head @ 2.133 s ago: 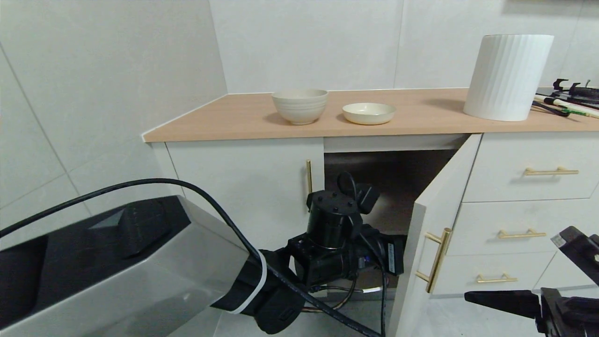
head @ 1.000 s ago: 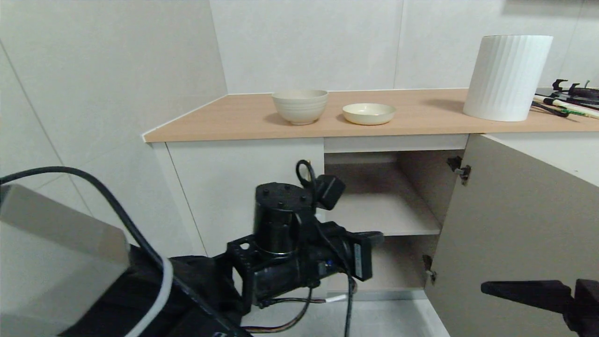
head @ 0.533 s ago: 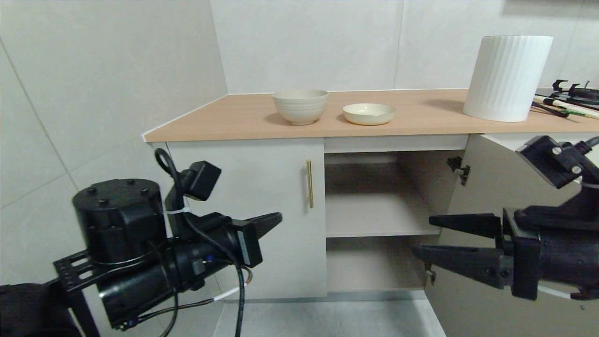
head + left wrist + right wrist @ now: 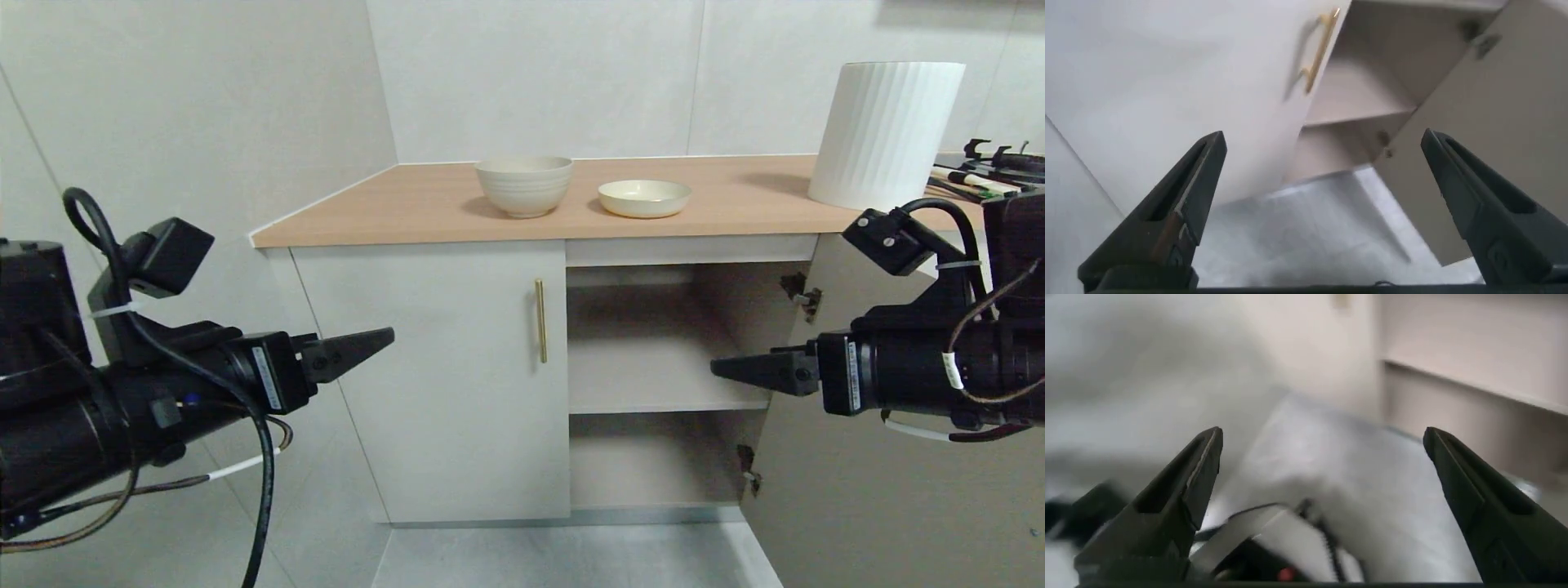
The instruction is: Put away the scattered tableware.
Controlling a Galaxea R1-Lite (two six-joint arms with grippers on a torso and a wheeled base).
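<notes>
Bowl (image 4: 523,185), dish (image 4: 643,198) on countertop (image 4: 392,208) | left gripper (image 4: 380,336), right gripper (image 4: 722,367) fingers (image 4: 755,369) well below

The table (image 4: 408,204) is cut off by the right edge of the head view, where a cluster of dark utensils (image 4: 992,175) lies truncated and too small to be identified. The open cabinet door (image 4: 857,490) is cropped by the lower and right edges, and its upper part is hidden behind the right arm. The left end effector (image 4: 380,336) and the right end effector (image 4: 722,367) are seen side-on there, so that one finger of each is masked by the other. Most of the bowl's (image 4: 523,185) inside is concealed by its near wall. In the right wrist view the cabinet shelf (image 4: 1470,367) and the floor (image 4: 1372,457) are blurred.
</notes>
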